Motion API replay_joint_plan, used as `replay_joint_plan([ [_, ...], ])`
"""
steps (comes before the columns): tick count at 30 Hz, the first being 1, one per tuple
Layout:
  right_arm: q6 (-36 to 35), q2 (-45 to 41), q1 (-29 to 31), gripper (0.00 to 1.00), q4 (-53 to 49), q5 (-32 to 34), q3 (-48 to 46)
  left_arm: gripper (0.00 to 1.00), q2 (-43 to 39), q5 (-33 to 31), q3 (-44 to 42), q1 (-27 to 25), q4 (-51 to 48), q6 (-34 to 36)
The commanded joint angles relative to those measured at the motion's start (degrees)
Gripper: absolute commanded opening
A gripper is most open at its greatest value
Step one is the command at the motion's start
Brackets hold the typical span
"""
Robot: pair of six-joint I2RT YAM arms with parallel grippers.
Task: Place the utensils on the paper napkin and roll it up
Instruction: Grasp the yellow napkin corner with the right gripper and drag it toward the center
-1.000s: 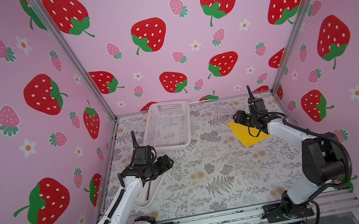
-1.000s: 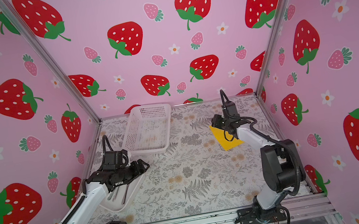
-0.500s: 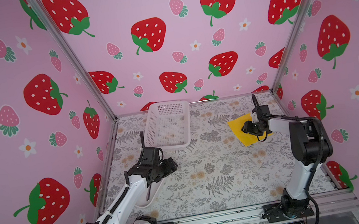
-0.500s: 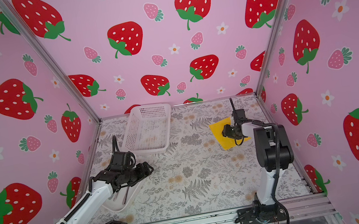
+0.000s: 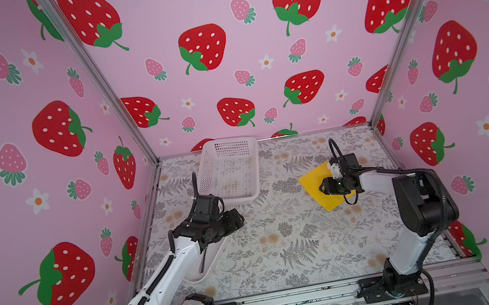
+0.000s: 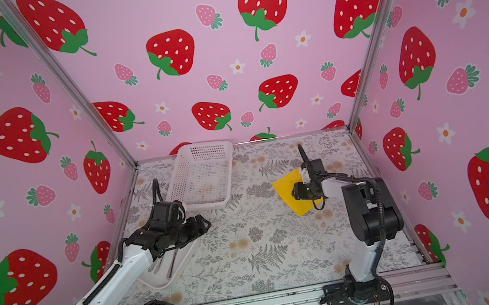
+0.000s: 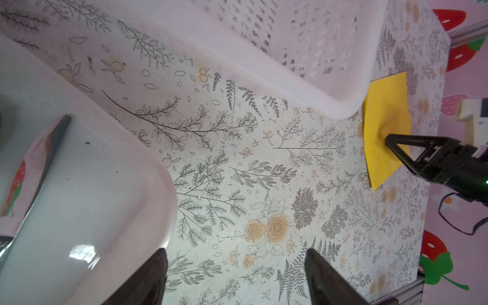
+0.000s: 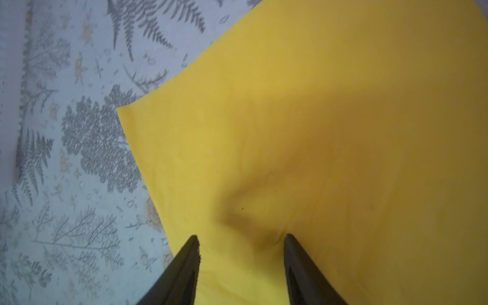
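Nearest of all, at the front left of the table (image 5: pixel 284 237), the white tray (image 5: pixel 198 280) lies aslant, with the utensils (image 5: pixel 202 261) resting inside it. In a top view (image 6: pixel 171 266) at least two slender grey pieces lie lengthwise in the tray, partly hidden under the left arm. The left wrist view shows one shiny blade (image 7: pixel 31 171) against the tray's smooth floor (image 7: pixel 79 198).

Just past the tray's far end, the left gripper (image 5: pixel 239 219) hangs above the flowered table surface. Its jaws are spread wide with nothing between them, and in its own wrist view (image 7: pixel 235 253) only bare table shows in the gap.

Farther back and to the right, the paper napkin (image 5: pixel 310 182) lies on the table, turned diamond-wise and well apart from the tray. No utensil is on it. The right gripper (image 5: pixel 321 188) is down on the napkin, reaching in from the right. In the right wrist view its jaws (image 8: pixel 241 237) stand apart with both tips pressed onto the yellow sheet (image 8: pixel 317 105), and the paper puckers into a shallow ridge between them. The sheet is not clamped. The left wrist view shows the same gripper (image 7: pixel 388 140) from the side, tip touching the napkin (image 7: pixel 383 105).

Farthest back, left of centre, the white perforated basket (image 5: pixel 227 141) sits against the rear wall, and nothing can be made out inside it.
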Motion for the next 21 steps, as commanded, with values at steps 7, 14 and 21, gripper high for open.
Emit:
replay_joint_plan([
  [7,11.9,-7.0,13.5,0.53,0.2,-2.8,-16.4,0.82,-2.6,-1.4,4.8,-4.3,-0.4,0.6],
  [14,23.7,-9.5,28.9,0.53,10.0,-3.5,-20.9,0.74,-0.3,1.2,6.1,-11.5,2.9,2.3],
  [21,21.9,-14.8,33.8,0.52,9.4,-3.0,-17.3,0.64,6.7,3.1,6.7,-17.6,6.3,1.5],
])
